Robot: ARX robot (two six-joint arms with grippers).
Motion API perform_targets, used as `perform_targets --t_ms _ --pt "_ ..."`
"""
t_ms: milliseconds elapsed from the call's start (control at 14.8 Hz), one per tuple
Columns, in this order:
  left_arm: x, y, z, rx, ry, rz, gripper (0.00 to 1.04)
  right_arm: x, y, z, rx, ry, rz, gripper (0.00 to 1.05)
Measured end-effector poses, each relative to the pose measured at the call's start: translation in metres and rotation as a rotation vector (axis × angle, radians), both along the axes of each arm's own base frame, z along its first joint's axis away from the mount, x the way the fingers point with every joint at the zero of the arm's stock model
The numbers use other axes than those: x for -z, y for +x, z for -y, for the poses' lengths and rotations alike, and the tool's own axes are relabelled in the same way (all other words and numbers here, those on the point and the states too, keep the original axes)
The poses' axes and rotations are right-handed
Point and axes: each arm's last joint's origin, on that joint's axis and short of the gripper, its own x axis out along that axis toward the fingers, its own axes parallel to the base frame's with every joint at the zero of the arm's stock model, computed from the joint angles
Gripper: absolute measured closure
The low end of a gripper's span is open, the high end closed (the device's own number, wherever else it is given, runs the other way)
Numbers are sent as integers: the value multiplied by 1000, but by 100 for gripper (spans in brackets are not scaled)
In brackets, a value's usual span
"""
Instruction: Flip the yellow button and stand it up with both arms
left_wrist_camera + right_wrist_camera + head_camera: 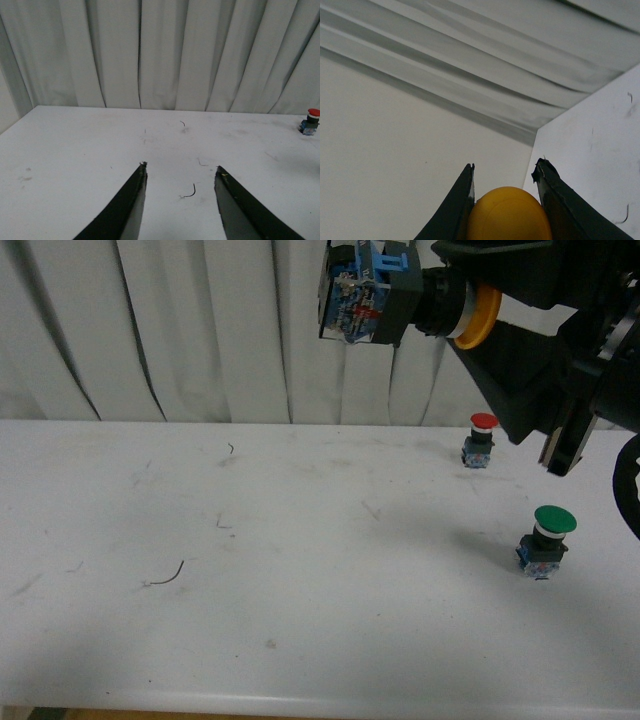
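Closest to the front camera, the right arm (560,350) fills the upper right corner as a black bulk, cut off by the frame's top and right edges. The right gripper (505,167) is clamped on the yellow button (410,298), its two fingers pressing on either side of the round cap. The button hangs high above the white table (300,620), lying on its side: the yellow cap points right into the gripper, and the black-and-blue base sticks out to the left, in front of the pale curtain (200,330).

From the right wrist only the dome of the cap shows between the fingers; collar, neck and base are hidden behind it. In the front view the markings on the base are too blurred to read.

The left gripper (181,168) is spread wide with nothing between its fingers, above the table's left part; only its finger ends show, and the front view does not show it at all.

On the table's right side stand a red button (482,439), farther back, and a green button (546,540), nearer, both well below the held button.
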Motion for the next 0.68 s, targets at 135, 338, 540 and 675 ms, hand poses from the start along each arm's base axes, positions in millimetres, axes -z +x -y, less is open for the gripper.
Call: perform_targets --t_ms 135,338,540,675 --pt "0 0 0 0 0 0 37 -19 4 5 102 -91 164 71" --pt "0 0 0 0 1 0 5 -33 22 9 338 -463 273 71" --pt "0 0 0 0 1 0 7 -22 38 16 515 -861 329 71" --pt "0 0 0 0 1 0 7 -28 49 18 621 -1039 384 71"
